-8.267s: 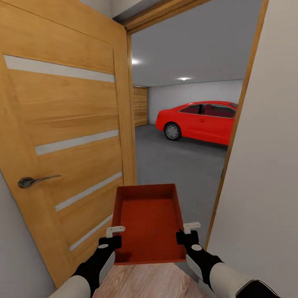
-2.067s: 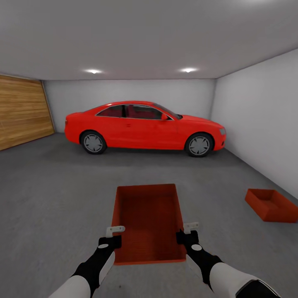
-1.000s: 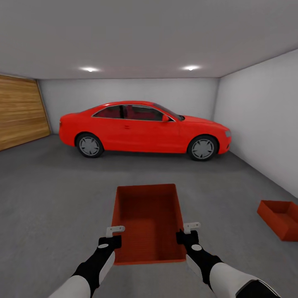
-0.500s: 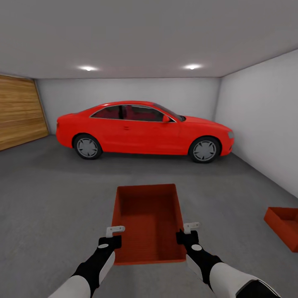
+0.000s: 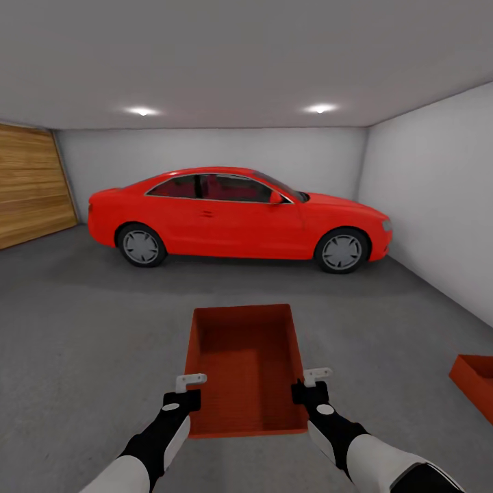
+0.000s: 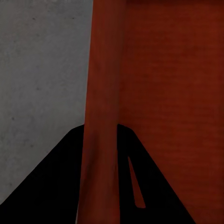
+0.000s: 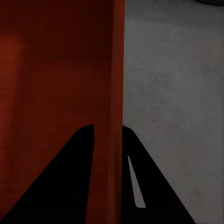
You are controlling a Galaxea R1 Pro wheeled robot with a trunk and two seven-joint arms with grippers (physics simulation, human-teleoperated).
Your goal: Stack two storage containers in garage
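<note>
The robot is standing in the garage, holding one bin (image 5: 245,363) out in front of it with both arms. The bin is sitting level and open side up, its long axis running straight away from the robot toward the car (image 5: 236,213), one short end near the robot and the other pointing at the car's side.

The left claw (image 5: 190,381) is pinching the bin's left long wall near the close end, and the right claw (image 5: 316,375) is doing the same on the right long wall. In the left wrist view the thin orange-red wall (image 6: 100,116) is running between the two dark fingers (image 6: 51,182), one inside the bin and one outside, so the left claw is clenched on the bin. The right wrist view is showing the matching grip: the wall (image 7: 116,93) is passing between the fingers (image 7: 154,182), with the bin's ribbed inside on one side and grey floor (image 7: 172,74) on the other. The right claw is likewise clenched on the bin.

The held bin is hanging above the floor (image 5: 89,329), not resting on it.

The second bin (image 5: 476,383) is lying on the floor well off to the robot's right, near the white side wall (image 5: 438,205), cut off by the picture's edge, so its heading cannot be told.

The car is standing side-on across the far end, nose to the right. A wooden panelled door (image 5: 31,185) is covering the left wall.
</note>
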